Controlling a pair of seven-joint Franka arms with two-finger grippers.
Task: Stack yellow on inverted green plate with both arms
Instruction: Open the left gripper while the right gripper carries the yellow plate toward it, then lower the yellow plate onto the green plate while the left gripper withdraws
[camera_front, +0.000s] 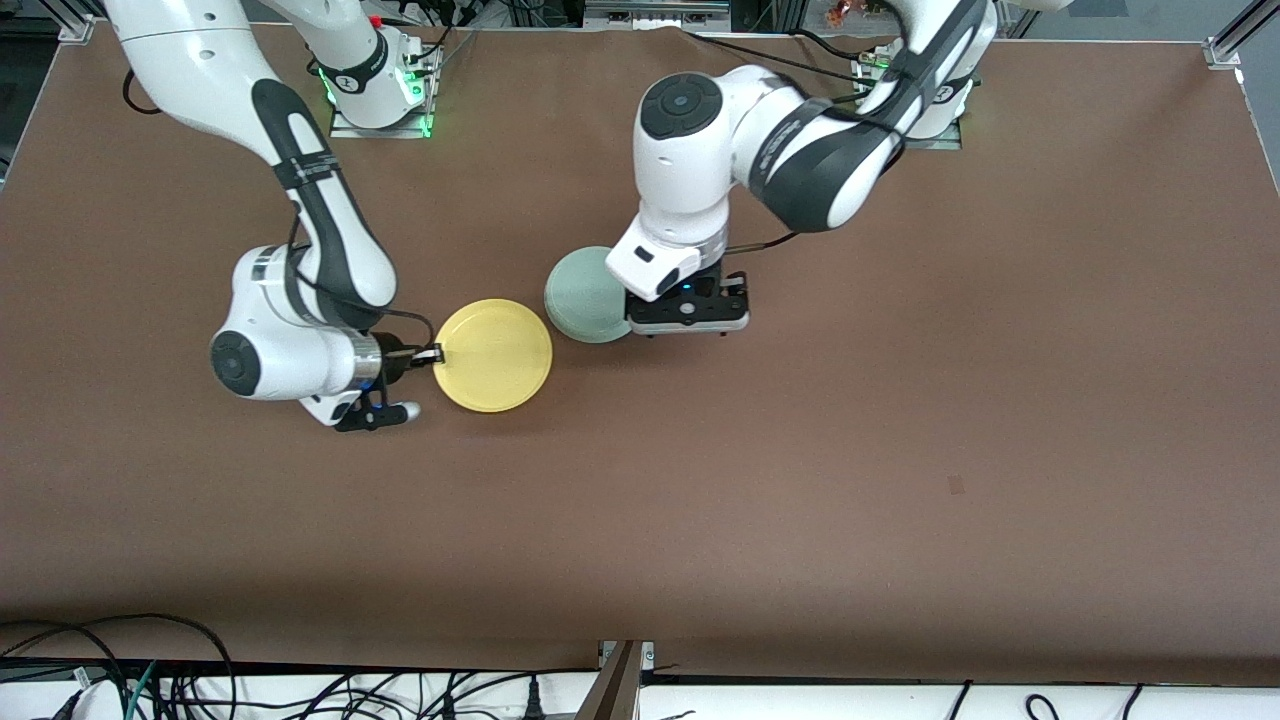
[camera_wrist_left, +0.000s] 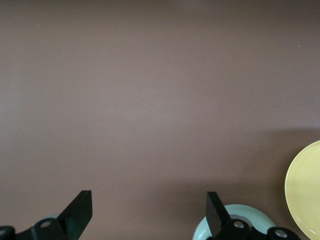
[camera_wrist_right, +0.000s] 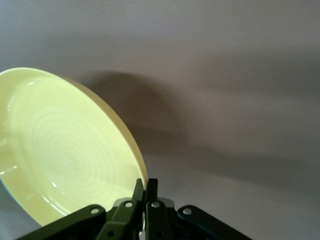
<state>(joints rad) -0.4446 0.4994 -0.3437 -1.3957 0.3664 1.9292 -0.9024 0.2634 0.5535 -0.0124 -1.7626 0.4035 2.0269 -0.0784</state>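
Note:
The yellow plate (camera_front: 493, 355) hangs tilted just above the brown cloth, nearer the right arm's end, and casts a shadow on it. My right gripper (camera_front: 438, 353) is shut on its rim; the right wrist view shows the yellow plate (camera_wrist_right: 65, 150) with both jaws of the right gripper (camera_wrist_right: 145, 187) pinching its edge. The green plate (camera_front: 583, 296) lies on the table beside the yellow one, underside up as far as I can see. My left gripper (camera_front: 688, 312) hangs open over its edge toward the left arm's end. In the left wrist view the left gripper (camera_wrist_left: 148, 210) holds nothing, with the green plate (camera_wrist_left: 255, 214) beside one finger and the yellow plate (camera_wrist_left: 307, 195) at the frame's edge.
A brown cloth (camera_front: 800, 480) covers the whole table. Both arm bases (camera_front: 375, 90) stand along the edge farthest from the front camera. Cables (camera_front: 150, 680) lie below the table's near edge. A small dark mark (camera_front: 956, 485) shows on the cloth toward the left arm's end.

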